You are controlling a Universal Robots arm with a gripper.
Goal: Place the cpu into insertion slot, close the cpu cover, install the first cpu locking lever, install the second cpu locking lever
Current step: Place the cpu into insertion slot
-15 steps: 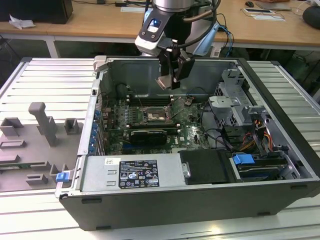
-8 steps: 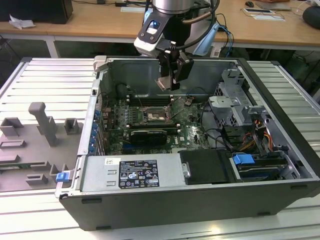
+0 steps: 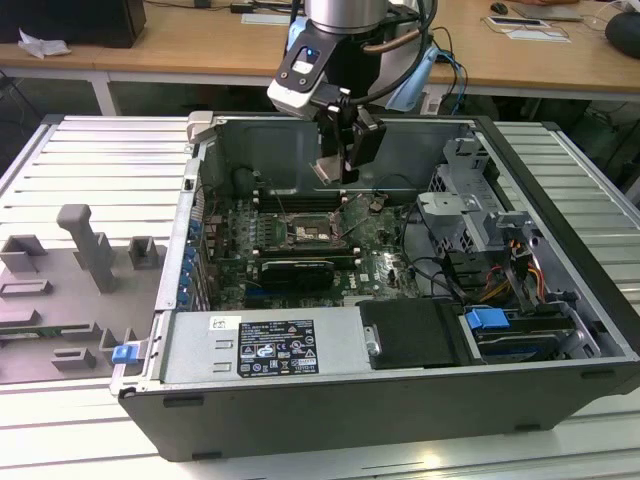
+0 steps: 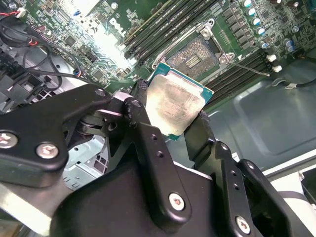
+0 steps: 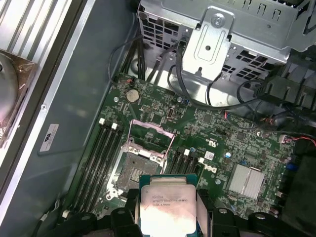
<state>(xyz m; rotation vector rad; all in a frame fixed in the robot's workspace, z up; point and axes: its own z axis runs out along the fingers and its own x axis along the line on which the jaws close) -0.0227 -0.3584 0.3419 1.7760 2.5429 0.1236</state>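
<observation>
Okay, I have the pincer (image 4: 173, 117) pinching the cpu (image 4: 178, 104) by two opposite edges. Its silver lid faces the second wrist camera, with a green rim showing around it. In the exterior view the pincer (image 3: 345, 165) hangs inside the open computer case (image 3: 330, 121), above the insertion slot (image 3: 305, 229) and well clear of it. I'd say the chip sits tilted to the board, not flat over the slot.

The cpu cover (image 5: 150, 127) stands flipped up at one edge of the insertion slot (image 5: 129, 169), so the pin grid lies bare. A thin locking lever (image 4: 249, 67) juts out beside the slot, swung free.

What worries me is those pins. If the chip comes down tilted or rotated off square, an edge digs into the grid and bends them. A slip in the pinch drops it onto the board. The raised cover could also snag the chip's edge.

As for room, memory slots (image 5: 101, 148) crowd the slot on both sides, and the case wall rises beyond it. A drive cage (image 5: 222, 29) with trailing cables sits further off. Straight above the slot is open, and that's my one generous corridor.
</observation>
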